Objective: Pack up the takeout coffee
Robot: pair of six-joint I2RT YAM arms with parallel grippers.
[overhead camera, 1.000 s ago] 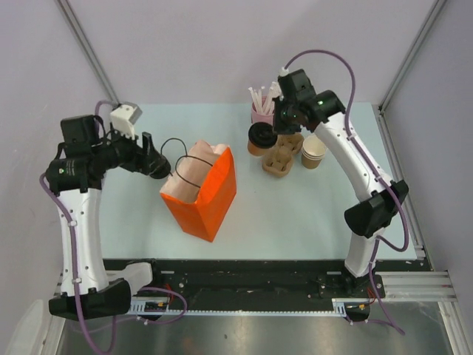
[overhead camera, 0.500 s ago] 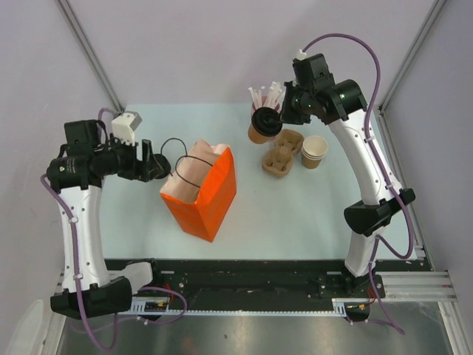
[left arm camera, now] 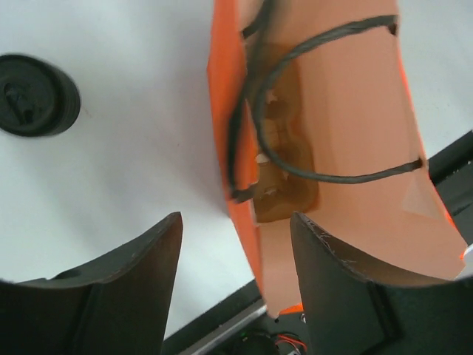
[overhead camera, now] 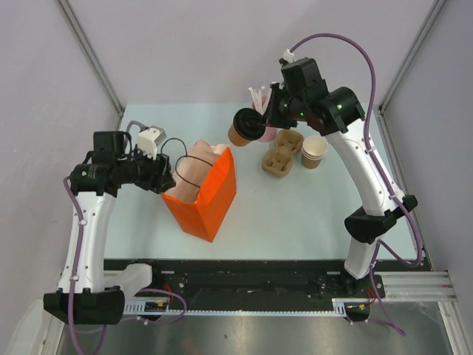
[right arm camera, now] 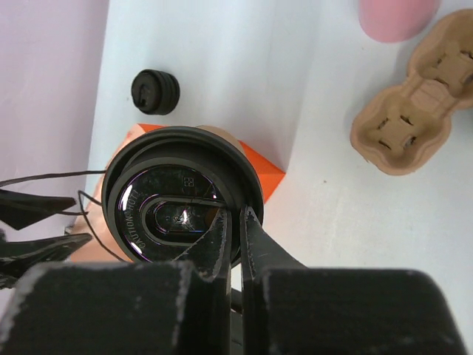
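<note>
Nearest, the left tool [left arm camera: 236,220] is standing spread before the open mouth of the orange paper bag [left arm camera: 332,148], gripping nothing. The right tool [right arm camera: 235,216] is pinching the black lid rim of the takeout coffee [right arm camera: 174,200], holding it clear of the bench [overhead camera: 295,214] by the bag's far corner. Only the wrist views are showing a small black round cap [right arm camera: 155,91] lying beyond the bag; overhead it is hidden.
</note>
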